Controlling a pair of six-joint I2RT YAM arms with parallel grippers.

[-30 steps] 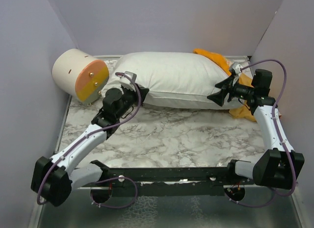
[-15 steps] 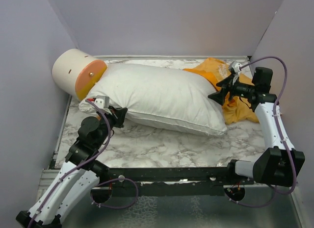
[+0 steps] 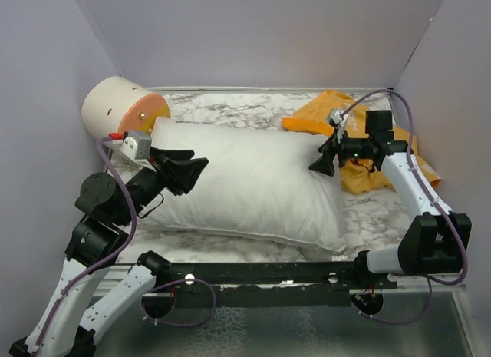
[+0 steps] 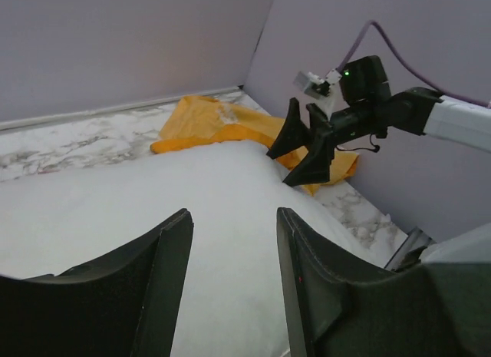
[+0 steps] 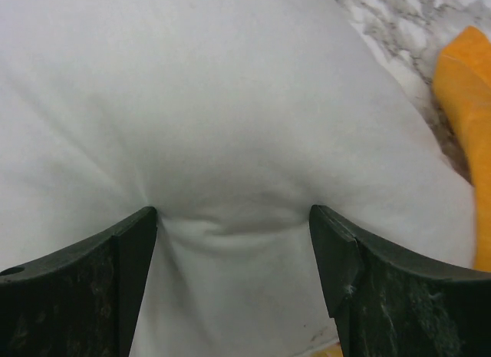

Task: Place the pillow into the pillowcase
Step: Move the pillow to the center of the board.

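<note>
Could go wrong first at the pillowcase (image 3: 311,119): crumpled in the far-right corner of the surface (image 3: 230,110), partly under the right arm, with no open mouth to be made out in any view. Without an edge held wide, risks driving the pillow (image 3: 245,188) against bunched cloth and merely shoving the case toward the wall.

Risks losing the pillow too: plump and soft, likely to sag, fold or slide free if lifted by a pinch at one end only. Might also catch on the cylinder (image 3: 123,115) in the far-left corner, just beside the pillow's left end; touching or not, cannot tell.

Left claw (image 3: 192,166): parted and empty, hovering over the pillow's left end, apparently clear of the fabric in the wrist view.

Right claw (image 3: 324,159): spread wide and pressed into the pillow's right end, fingers (image 5: 130,242) denting the cover and puckering a ridge between them, yet not clenched on it.

Puts the pillow beneath both claws, lying slantwise across the middle of the surface, from near the far-left corner toward the near-right one. Leaves the pillowcase outside the pillow entirely, just behind the right claw and touching the pillow's far-right corner.
</note>
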